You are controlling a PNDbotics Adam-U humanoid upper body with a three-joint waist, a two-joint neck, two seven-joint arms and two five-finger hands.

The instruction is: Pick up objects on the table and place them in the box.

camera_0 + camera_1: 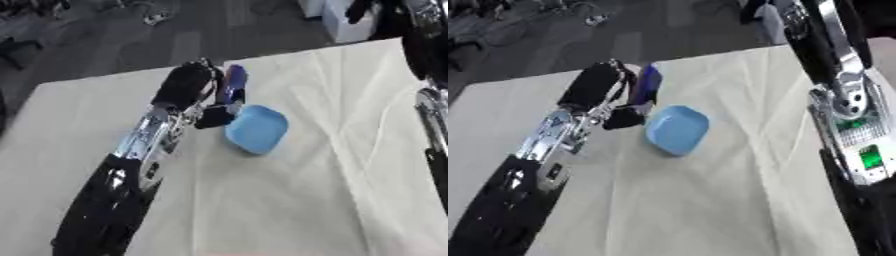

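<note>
Reaching across the white cloth on the table (350,150), the left hand (188,85) has its fingers curled around a dark blue thing (233,82), long and thin like a tube. It sits near the far edge of the table. Just beside the hand lies 1 light blue box (257,128), shallow with round corners. The blue thing looks small and light, stiff and maybe smooth, so it could slip. Holding it around the middle seems best. The right arm (842,95) shows at the right side, but I cannot tell what its fingers are doing.
</note>
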